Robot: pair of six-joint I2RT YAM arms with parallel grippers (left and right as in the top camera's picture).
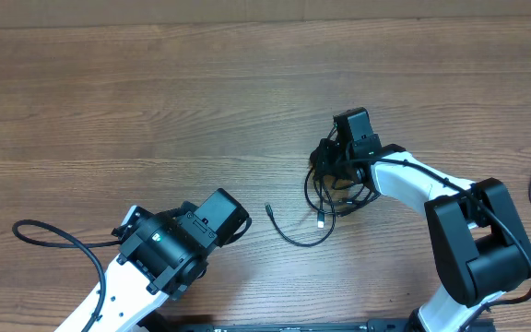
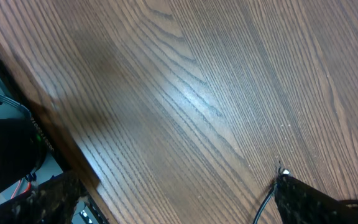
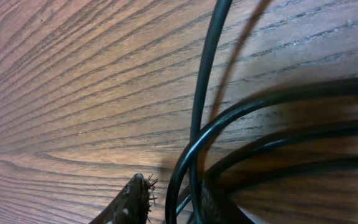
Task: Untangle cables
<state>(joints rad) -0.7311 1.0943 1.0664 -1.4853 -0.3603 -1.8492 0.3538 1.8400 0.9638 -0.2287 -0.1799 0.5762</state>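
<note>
r pincer [image 1: 333, 164] sits low on the bench [image 1: 155, 92], right on top of the cables [image 1: 325, 189], a black tangle of loops under and just beside it. its jaws are narrow, w/ a couple of strands running betw the fingers [image 3: 135, 198]; can't tell if they're actually pinched. one cable trails out of the tangle toward the l pincer [image 1: 240, 219], its plug [image 1: 268, 209] lying betw the two pincers. l pincer gapes wide, nothing in it, bare wood under it.
</note>
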